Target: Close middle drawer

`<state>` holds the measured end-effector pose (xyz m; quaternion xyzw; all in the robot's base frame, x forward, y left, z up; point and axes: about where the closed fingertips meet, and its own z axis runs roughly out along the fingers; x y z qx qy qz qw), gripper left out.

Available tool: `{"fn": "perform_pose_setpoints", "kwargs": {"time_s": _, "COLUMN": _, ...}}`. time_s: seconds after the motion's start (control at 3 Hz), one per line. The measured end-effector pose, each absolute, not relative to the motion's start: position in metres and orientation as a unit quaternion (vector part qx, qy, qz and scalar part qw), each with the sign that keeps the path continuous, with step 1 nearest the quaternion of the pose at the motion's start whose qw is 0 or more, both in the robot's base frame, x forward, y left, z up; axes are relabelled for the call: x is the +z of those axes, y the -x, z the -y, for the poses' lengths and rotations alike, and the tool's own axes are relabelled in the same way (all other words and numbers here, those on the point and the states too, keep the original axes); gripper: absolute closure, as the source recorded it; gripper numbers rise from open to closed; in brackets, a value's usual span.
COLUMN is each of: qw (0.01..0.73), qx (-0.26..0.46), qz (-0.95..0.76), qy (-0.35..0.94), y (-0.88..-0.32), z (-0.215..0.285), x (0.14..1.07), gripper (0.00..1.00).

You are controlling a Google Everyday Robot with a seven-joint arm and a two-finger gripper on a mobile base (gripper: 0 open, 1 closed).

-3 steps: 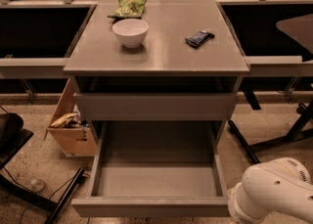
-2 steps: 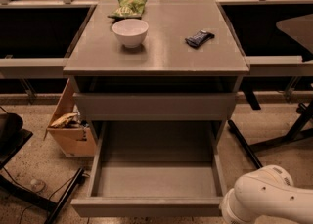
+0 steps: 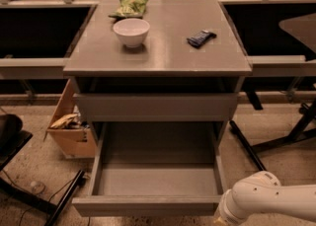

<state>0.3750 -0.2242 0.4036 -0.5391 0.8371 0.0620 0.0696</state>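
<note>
The middle drawer [image 3: 148, 205] is pulled far out of the grey cabinet, and its grey tray interior [image 3: 155, 175] is empty. The taller top drawer front [image 3: 155, 106] above it sits nearly flush. No lower drawer shows. A white rounded arm link [image 3: 266, 200] shows at the bottom right, just beside the right end of the open drawer's front. My gripper is in view at the picture's bottom edge.
On the cabinet top [image 3: 163, 57] stand a white bowl [image 3: 131, 31], a green bag [image 3: 129, 7] and a dark blue packet [image 3: 201, 38]. A cardboard box [image 3: 69, 129] sits on the floor at left, by a black chair base [image 3: 64, 200]. Black chair legs [image 3: 276, 143] are at right.
The white arm link has shifted a little to the left and lower, closer to the right end of the open drawer's front. The drawer has moved in slightly.
</note>
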Motion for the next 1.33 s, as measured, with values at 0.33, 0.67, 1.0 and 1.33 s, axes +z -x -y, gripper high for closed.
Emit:
{"fn": "perform_pose_setpoints", "kwargs": {"time_s": 0.33, "qw": 0.070, "qx": 0.062, "qz": -0.837, "qy": 0.539, "y": -0.375, "z": 0.224, "x": 0.404, "gripper": 1.00}}
{"fn": "perform_pose_setpoints", "kwargs": {"time_s": 0.67, "qw": 0.103, "qx": 0.051, "qz": -0.833, "qy": 0.541, "y": -0.402, "z": 0.223, "x": 0.407, "gripper": 1.00}}
{"fn": "perform_pose_setpoints", "kwargs": {"time_s": 1.0, "qw": 0.103, "qx": 0.051, "qz": -0.833, "qy": 0.541, "y": -0.402, "z": 0.223, "x": 0.406, "gripper": 1.00}}
{"fn": "perform_pose_setpoints", "kwargs": {"time_s": 1.33, "qw": 0.127, "qx": 0.065, "qz": -0.824, "qy": 0.548, "y": -0.423, "z": 0.215, "x": 0.377, "gripper": 1.00}}
